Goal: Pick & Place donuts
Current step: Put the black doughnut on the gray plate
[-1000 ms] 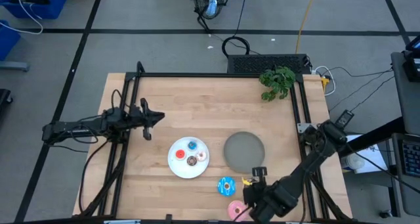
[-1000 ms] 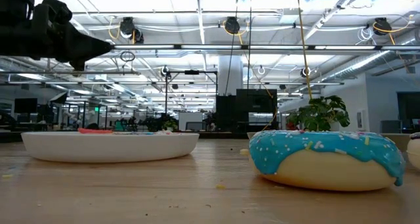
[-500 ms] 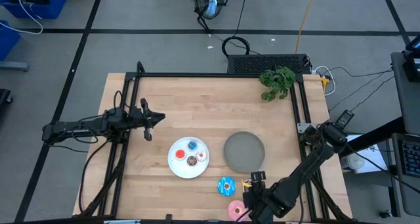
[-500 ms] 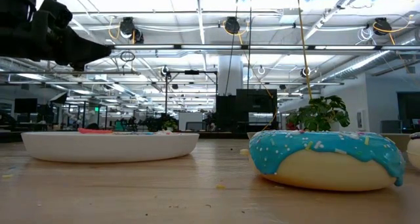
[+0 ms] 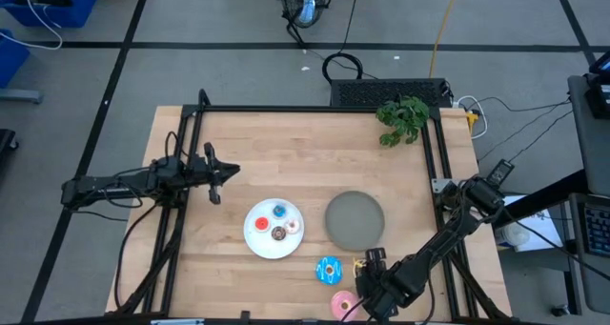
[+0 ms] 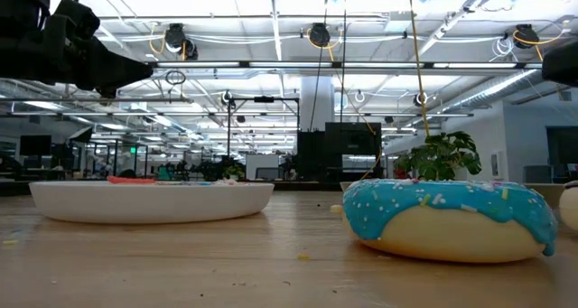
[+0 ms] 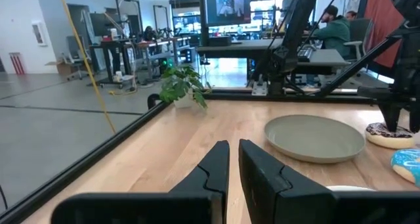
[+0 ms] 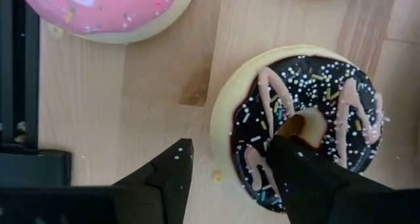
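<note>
A chocolate sprinkled donut (image 8: 308, 112) lies flat on the wood near the table's near edge, beside a pink-iced donut (image 8: 111, 10) and a blue-iced donut (image 5: 329, 269). My right gripper (image 8: 233, 145) stands open over the chocolate one, pointing down. One finger (image 8: 298, 165) is at its hole and the other (image 8: 172, 171) is outside its rim. Four tiny donuts, blue, red, brown and whitish-pink, lie on the white plate (image 5: 259, 241). My left gripper (image 5: 215, 178) hovers shut at the table's left, holding nothing. My right gripper comes at the chocolate donut from above. Whether the finger at the hole (image 8: 296, 127) touches the donut, I cannot tell. The donut lies flat on the table.
A grey plate (image 5: 355, 218) lies on the table just beyond the big donuts. A potted plant (image 5: 402, 118) stands at the far right corner. Black frame rails run along the table's left, far and right sides.
My right arm has come down toward the table, staying over the chocolate donut. The donuts and plates lie where they were.
</note>
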Action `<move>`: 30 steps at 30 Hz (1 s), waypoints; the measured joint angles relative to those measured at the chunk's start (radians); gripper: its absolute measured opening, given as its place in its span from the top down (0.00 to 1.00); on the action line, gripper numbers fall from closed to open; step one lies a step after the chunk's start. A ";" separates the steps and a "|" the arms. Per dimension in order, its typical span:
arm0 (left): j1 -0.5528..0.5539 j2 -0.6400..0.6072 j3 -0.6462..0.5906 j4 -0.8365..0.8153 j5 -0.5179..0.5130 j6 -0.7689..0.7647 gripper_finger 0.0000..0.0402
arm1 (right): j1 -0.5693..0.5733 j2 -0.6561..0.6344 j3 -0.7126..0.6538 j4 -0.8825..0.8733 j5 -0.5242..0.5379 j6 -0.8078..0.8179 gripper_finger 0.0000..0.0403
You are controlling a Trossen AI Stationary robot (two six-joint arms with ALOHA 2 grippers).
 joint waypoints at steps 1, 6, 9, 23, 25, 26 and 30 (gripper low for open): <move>0.000 0.000 0.000 0.000 0.000 -0.001 0.90 | 0.000 0.000 -0.003 0.004 0.001 -0.005 0.54; 0.000 0.000 0.000 0.000 0.000 -0.002 0.90 | -0.002 0.001 -0.006 0.032 0.025 -0.044 0.54; 0.000 0.000 0.000 0.000 0.000 -0.002 0.90 | -0.005 -0.005 0.002 0.039 0.025 -0.051 0.54; 0.000 0.000 0.000 -0.001 0.000 -0.002 0.90 | -0.015 -0.009 -0.110 0.232 0.004 -0.059 0.54; 0.000 0.000 0.000 -0.002 0.000 -0.001 0.90 | -0.015 -0.014 -0.144 0.271 0.002 -0.042 0.54; 0.000 0.000 0.000 -0.002 0.000 -0.002 0.90 | -0.015 -0.014 -0.156 0.271 0.003 -0.030 0.55; 0.000 0.000 0.000 -0.002 0.000 -0.001 0.90 | -0.016 -0.013 -0.163 0.246 -0.006 0.009 0.65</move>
